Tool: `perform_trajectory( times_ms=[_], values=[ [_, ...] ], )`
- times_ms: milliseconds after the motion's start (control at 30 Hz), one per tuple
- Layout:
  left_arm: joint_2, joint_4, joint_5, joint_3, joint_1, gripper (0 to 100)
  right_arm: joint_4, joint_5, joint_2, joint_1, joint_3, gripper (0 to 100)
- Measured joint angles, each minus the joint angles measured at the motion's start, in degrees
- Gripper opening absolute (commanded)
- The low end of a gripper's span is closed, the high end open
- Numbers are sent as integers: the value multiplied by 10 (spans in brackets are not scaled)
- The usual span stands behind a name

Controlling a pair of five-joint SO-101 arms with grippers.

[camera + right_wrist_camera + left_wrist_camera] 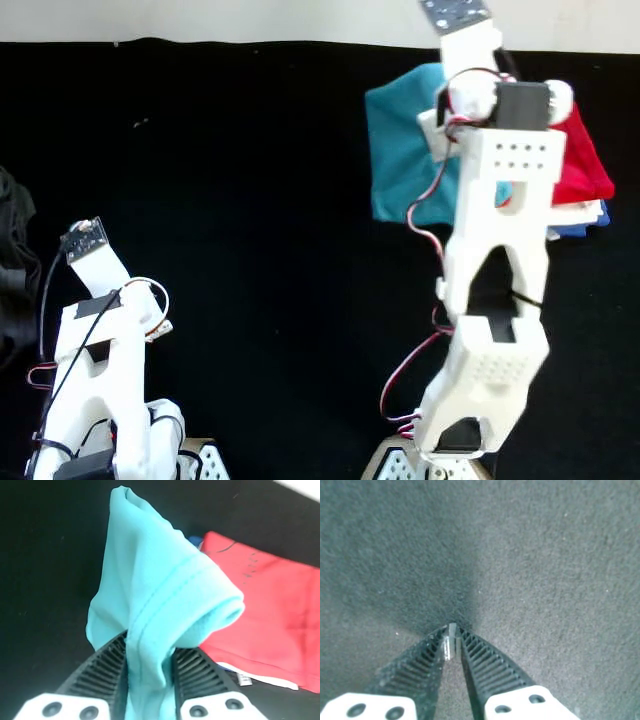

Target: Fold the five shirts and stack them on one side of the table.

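At inspection, my right gripper point(147, 647) was clamped on a bunched fold of the teal shirt point(165, 595). The stitched hem of that fold stood pinched between the two ribbed fingers point(102, 667), and the cloth rose above them in a loose peak. In the high view, the teal shirt point(400, 150) was held up above the far right part of the table point(250, 150), with my right arm point(500, 250) stretched out over its right edge. I could not tell from that view whether it touched the pile beside it, as the arm covered the join. Just right of the teal shirt sat a stack of folded garments at the table's right edge. The red shirt point(582, 165) was on top, a white shirt point(580, 210) under it, and a blue edge point(572, 232) showed at the near side beneath both. The right wrist view confirmed the red shirt point(270, 605) lying flat beyond the raised teal fold, with a white layer point(270, 680) showing under its edge. My left gripper point(451, 632) was closed on itself, the tips of its toothed fingers point(490, 665) meeting just above the dark table cover point(545, 555). My left arm point(100, 340) stood at the near left of the table, well apart from the shirts. A dark bundle of cloth point(12, 270) lay at the left edge of the table, beside that arm. I could not make out what garment it was.
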Motion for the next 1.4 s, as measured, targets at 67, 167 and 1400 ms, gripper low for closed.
perform_trajectory(
  times_ms=[67,167,1400],
  values=[
    [0,0,0,0,0,13,0,10,-17,7,0,5],
    [0,0,0,0,0,13,0,26,-29,25,0,5],
    [0,0,0,1,0,11,-124,185,120,204,-44,6]
  ],
)
